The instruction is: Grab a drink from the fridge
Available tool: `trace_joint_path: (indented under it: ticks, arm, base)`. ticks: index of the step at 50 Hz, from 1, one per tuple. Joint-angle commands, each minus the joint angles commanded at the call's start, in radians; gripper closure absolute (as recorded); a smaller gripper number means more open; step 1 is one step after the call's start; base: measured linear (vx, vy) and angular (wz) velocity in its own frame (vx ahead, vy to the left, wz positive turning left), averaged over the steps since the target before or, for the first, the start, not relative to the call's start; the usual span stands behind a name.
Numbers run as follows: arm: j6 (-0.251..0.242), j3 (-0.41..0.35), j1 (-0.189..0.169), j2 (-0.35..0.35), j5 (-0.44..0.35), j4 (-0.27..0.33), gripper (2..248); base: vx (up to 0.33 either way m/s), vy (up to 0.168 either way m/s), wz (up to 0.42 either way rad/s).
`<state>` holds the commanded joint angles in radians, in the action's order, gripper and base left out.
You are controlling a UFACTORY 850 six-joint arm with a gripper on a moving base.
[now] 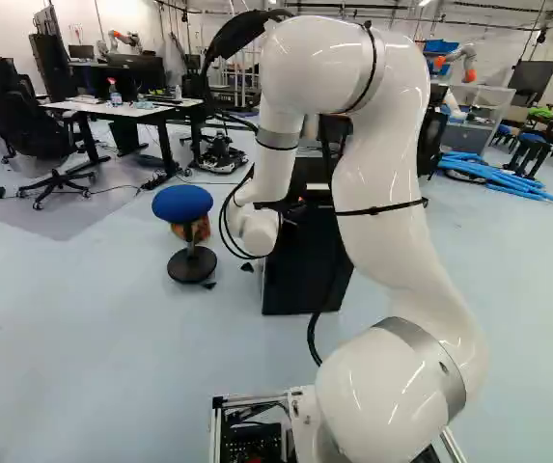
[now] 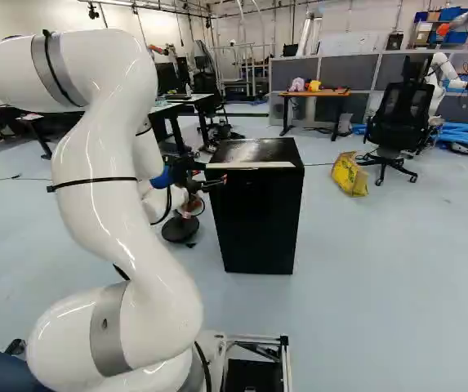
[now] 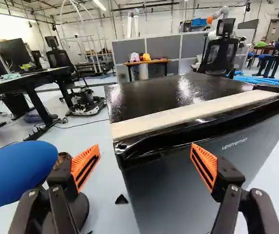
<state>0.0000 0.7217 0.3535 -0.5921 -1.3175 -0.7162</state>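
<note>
In the right base view my gripper [image 2: 214,173] is by the upper front of the black fridge [image 2: 258,216], at the corner nearer the arm. The wrist view has the gripper [image 3: 145,155] with its orange pads wide apart and nothing gripped. Ahead of it stands the fridge [image 3: 173,183], its door closed; one front edge lies between the two fingers' lines, and one finger overlaps the door face in view. A pale strip [image 3: 193,113] runs along the top above the door. The fridge's inside is hidden. Whether a finger touches the door, I cannot tell.
A blue stool [image 1: 181,204] stands close beside the gripper and fridge. Beyond are a white desk [image 1: 126,109], a small wooden table [image 2: 315,94], a yellow bag [image 2: 349,174], an office chair [image 2: 398,114] and another robot [image 2: 446,69].
</note>
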Motion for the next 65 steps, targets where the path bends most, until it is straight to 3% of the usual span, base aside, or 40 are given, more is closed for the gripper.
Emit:
trace_joint_path:
  ticks: [19, 65]
  arm:
    - [0.000, 0.033, 0.042, -0.022, 0.000, -0.085, 3]
    - [0.000, 0.132, 0.127, -0.083, 0.000, -0.370, 3]
  base:
    - [0.000, 0.000, 0.000]
    - [0.000, 0.000, 0.000]
